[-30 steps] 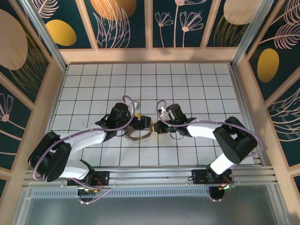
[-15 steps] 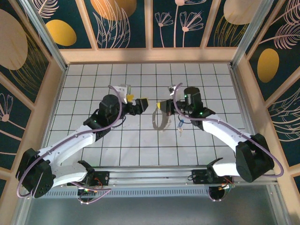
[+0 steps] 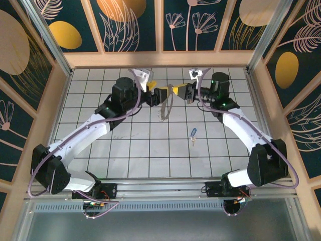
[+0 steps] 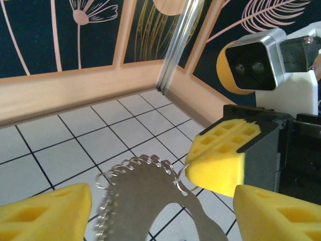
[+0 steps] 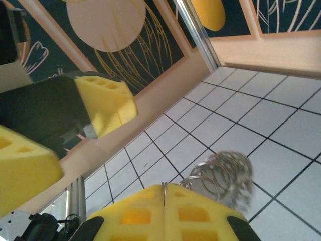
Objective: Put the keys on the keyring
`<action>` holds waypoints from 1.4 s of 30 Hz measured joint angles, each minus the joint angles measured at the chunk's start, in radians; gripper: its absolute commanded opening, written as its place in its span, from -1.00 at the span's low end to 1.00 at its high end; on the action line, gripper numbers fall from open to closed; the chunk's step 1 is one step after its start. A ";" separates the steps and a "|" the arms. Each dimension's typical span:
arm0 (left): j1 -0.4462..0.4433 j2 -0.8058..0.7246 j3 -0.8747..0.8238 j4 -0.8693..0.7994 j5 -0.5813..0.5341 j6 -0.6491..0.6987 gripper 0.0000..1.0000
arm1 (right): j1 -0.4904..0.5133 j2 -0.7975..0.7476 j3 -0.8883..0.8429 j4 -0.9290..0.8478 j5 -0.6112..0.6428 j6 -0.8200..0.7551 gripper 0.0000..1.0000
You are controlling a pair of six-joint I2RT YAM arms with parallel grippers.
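Keyring (image 4: 135, 191), limp and slippery, is pinched by right gripper's (image 5: 164, 195) pressed jaws; best gripped between left gripper's (image 4: 160, 211) spread jaws.

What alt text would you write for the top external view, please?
Two robot arms meet over a white tiled table: the right pincer grips a flat metal keyring, the left pincer stands open at it. A small blue-headed key lies alone on the tiles nearby.

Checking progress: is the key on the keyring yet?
Off. The key lies on the table, apart from the keyring held up by the right gripper.
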 measured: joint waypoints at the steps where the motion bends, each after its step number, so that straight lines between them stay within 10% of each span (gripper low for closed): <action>1: 0.016 0.013 0.009 0.000 0.032 0.004 0.31 | -0.011 0.011 0.007 0.010 -0.019 0.001 -1.00; 22: 0.118 0.187 0.050 0.198 0.626 -0.065 -0.50 | -0.071 0.112 0.015 0.275 -0.214 0.176 -1.00; 42: 0.124 0.286 0.065 0.458 0.742 -0.255 -0.38 | -0.071 0.112 0.014 0.345 -0.229 0.245 -1.00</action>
